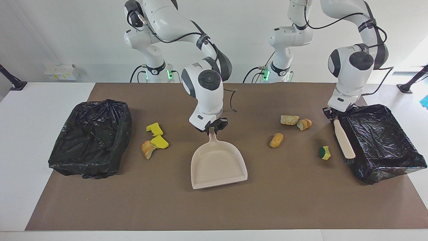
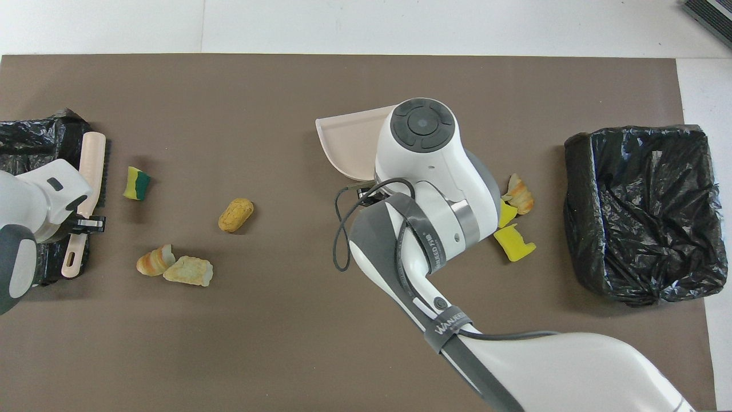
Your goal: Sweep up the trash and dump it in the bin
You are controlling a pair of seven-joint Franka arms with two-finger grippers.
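My right gripper (image 1: 211, 128) is shut on the handle of the beige dustpan (image 1: 217, 164), whose pan is held over the brown mat; in the overhead view the wrist hides that grip and part of the dustpan (image 2: 346, 143). My left gripper (image 1: 334, 117) is shut on a beige brush (image 1: 344, 140), held over the rim of the black-lined bin (image 1: 384, 134) at the left arm's end. The trash lies loose: a yellow-green sponge piece (image 1: 324, 152), three bread-like lumps (image 1: 276, 140) (image 1: 289, 119) (image 1: 304, 124), two yellow sponge chunks (image 1: 154, 129) (image 1: 159, 142) and another lump (image 1: 147, 149).
A second black-lined bin (image 1: 90, 137) stands at the right arm's end, beside the yellow chunks. The brown mat (image 1: 214, 207) covers most of the white table. A loose cable (image 2: 343, 229) hangs from my right wrist.
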